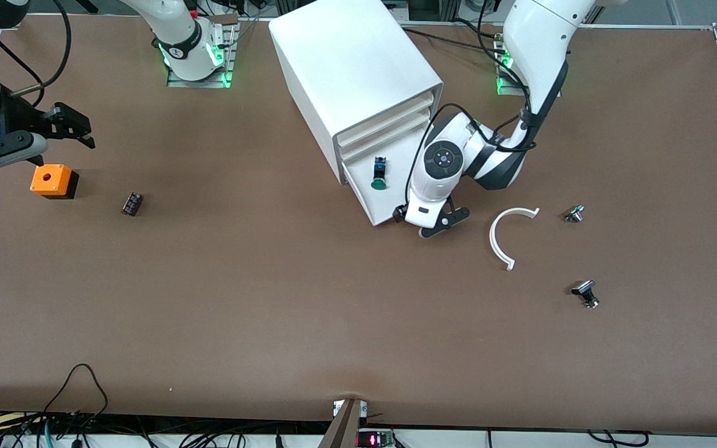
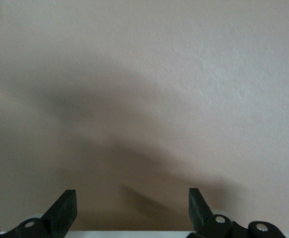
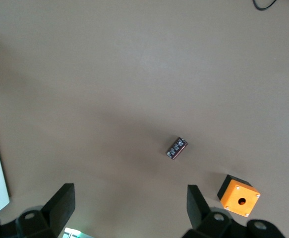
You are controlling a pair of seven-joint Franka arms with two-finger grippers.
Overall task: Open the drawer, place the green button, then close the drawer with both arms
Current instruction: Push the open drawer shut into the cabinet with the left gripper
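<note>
The white cabinet (image 1: 352, 68) stands at the robots' edge of the table, mid-table. Its lowest drawer (image 1: 365, 196) is pulled out. The green-capped button (image 1: 379, 173) lies on its side in that drawer. My left gripper (image 1: 428, 223) is open, low at the drawer's front edge, near its middle. In the left wrist view the gripper (image 2: 132, 206) holds nothing, and a white strip (image 2: 134, 234) runs beneath the fingers. My right gripper (image 1: 81, 130) is open and empty in the air over the right arm's end of the table; it also shows in the right wrist view (image 3: 130, 203).
An orange box (image 1: 53, 180) (image 3: 239, 197) and a small black part (image 1: 132, 203) (image 3: 176, 148) lie toward the right arm's end. A white curved piece (image 1: 500, 239) and two black-and-silver parts (image 1: 574, 214) (image 1: 586, 292) lie toward the left arm's end.
</note>
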